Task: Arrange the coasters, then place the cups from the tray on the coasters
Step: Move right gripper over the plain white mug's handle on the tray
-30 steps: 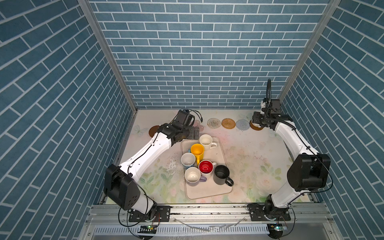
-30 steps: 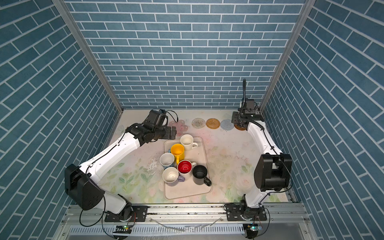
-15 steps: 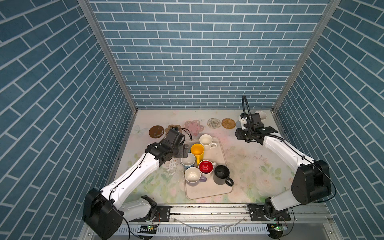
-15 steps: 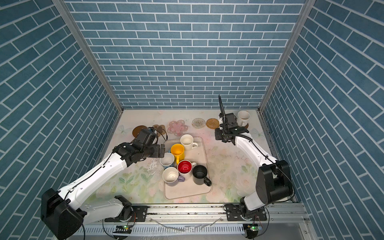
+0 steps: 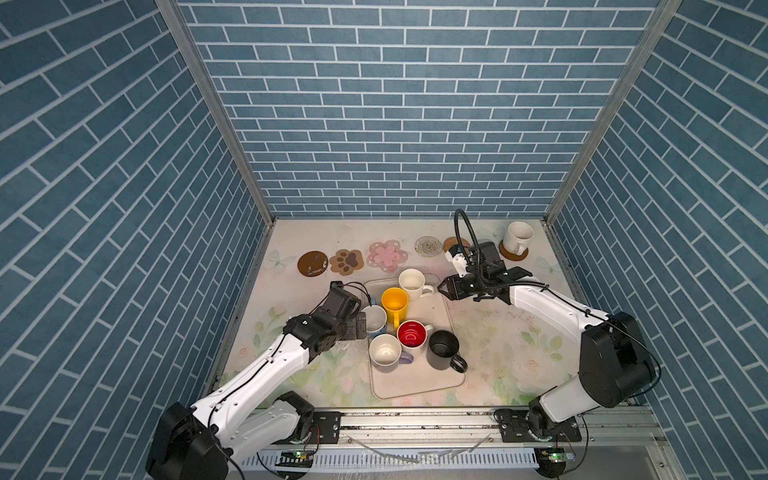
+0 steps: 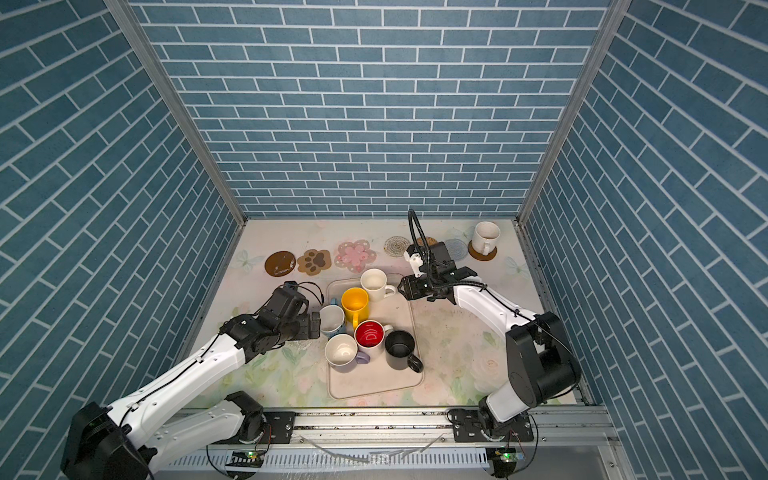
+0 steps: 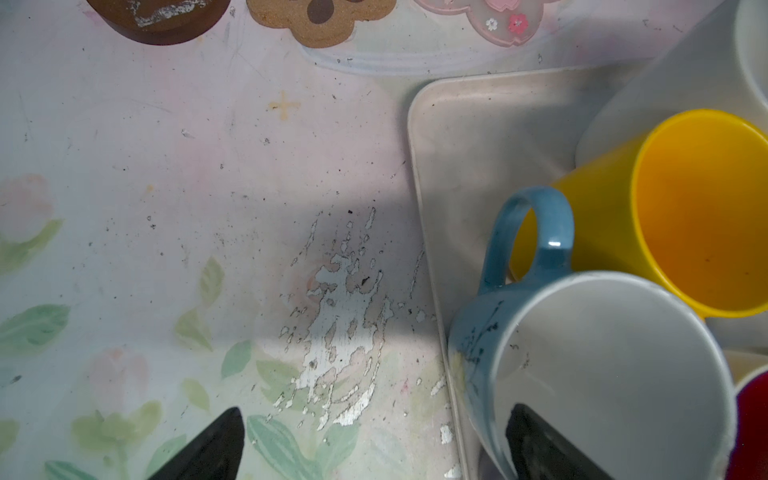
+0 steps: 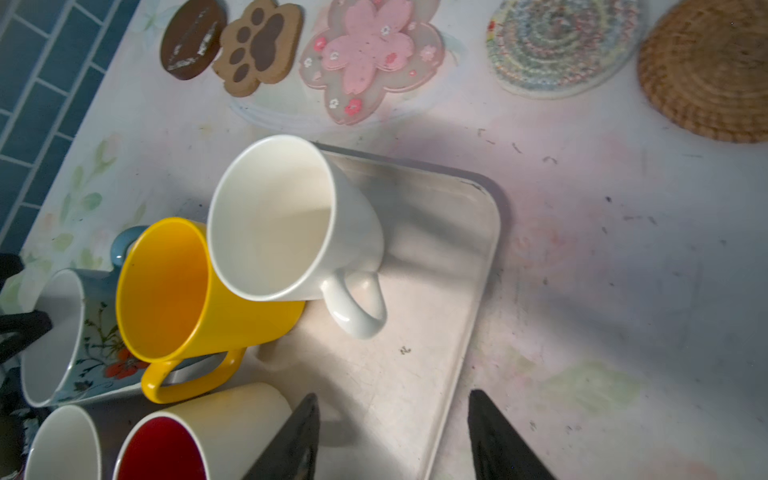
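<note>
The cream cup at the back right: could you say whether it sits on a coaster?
On a coaster: in both top views the cream cup stands on a brown disc whose edge shows around its base.

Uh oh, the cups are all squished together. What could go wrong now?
The left gripper straddles the wall of the light blue mug, and the yellow mug sits close beside it, so lifting might knock the yellow one. The right gripper is open near the cream mug at the far end of the tray; a nudge could tip it over the rim.
</note>
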Tool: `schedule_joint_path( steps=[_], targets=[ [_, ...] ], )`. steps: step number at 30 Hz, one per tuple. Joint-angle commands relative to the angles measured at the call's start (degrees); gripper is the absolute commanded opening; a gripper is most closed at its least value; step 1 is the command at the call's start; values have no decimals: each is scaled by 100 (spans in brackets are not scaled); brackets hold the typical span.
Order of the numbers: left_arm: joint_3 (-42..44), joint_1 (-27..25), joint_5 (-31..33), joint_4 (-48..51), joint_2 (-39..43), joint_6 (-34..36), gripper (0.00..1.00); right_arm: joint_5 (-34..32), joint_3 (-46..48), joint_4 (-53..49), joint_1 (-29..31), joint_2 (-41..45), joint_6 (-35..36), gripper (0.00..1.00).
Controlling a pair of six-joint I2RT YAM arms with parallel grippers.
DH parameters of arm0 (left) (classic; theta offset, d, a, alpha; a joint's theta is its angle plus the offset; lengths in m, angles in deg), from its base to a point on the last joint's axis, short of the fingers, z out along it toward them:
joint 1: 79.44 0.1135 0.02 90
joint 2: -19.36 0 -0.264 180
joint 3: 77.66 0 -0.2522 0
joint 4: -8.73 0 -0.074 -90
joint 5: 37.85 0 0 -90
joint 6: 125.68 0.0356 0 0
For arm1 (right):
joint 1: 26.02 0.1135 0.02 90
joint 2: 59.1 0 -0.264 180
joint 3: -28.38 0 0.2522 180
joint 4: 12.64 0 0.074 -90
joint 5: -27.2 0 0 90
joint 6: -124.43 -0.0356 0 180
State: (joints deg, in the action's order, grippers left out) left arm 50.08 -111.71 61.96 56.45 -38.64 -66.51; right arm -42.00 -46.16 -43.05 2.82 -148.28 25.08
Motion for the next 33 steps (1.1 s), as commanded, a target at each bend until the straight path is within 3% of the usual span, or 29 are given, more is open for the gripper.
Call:
schedule_joint_path(
  steps=[1,25,33],
  targets=[
    [249,-7,35,-125,109,-210,99,692,171,429,15,-197,429,60],
    [-864,-7,-67,386,184,-31,99,901,-391,234,16,-884,1332,60],
    [-773,-11,14,650,408,8,99,1030,-751,184,12,-1204,1549,56]
  ],
)
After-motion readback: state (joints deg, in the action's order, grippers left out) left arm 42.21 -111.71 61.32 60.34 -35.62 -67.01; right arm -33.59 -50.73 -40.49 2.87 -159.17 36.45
